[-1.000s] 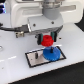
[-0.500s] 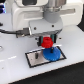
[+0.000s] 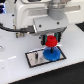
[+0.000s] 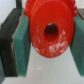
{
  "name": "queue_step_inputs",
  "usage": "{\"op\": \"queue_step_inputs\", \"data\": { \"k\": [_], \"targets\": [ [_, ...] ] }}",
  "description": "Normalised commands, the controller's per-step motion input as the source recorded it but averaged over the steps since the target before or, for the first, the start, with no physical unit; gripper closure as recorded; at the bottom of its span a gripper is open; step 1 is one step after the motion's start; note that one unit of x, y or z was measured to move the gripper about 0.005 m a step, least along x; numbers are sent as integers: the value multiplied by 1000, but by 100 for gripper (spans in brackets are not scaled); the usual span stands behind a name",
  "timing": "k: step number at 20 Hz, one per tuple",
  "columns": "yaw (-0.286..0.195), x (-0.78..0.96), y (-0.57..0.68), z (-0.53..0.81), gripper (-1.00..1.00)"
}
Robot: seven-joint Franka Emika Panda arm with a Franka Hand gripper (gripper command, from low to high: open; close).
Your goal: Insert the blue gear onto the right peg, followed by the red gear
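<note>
Red gear [image 4: 48,31], clamped by its hub between the closed fingers of the gripper [image 3: 50,37], hangs directly above the blue gear [image 3: 51,52], which lies on the grey plate [image 3: 35,58]. Rigid, light, likely slick plastic; hub grip suits it.

I am seeing the blue gear [image 3: 51,53] lying flat on the grey, black-rimmed plate [image 3: 34,58], sitting toward the plate's end at the exterior view's right. The red gear [image 3: 51,40] is hanging directly above the blue gear, smaller and bright red; whether the two are touching I cannot tell. In the wrist view the red gear [image 4: 50,30] is showing its toothed rim, thick hub and dark centre hole. The right peg is hidden from me.
</note>
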Motion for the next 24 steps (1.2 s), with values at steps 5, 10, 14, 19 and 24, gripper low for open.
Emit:
{"op": "queue_step_inputs", "data": {
  "k": [5,10,14,19,24],
  "targets": [
    [0,338,-73,15,100],
    [0,260,-1,-130,100],
    [0,150,6,-92,100],
    [0,395,47,339,100],
    [0,442,41,321,100]
  ]
}}
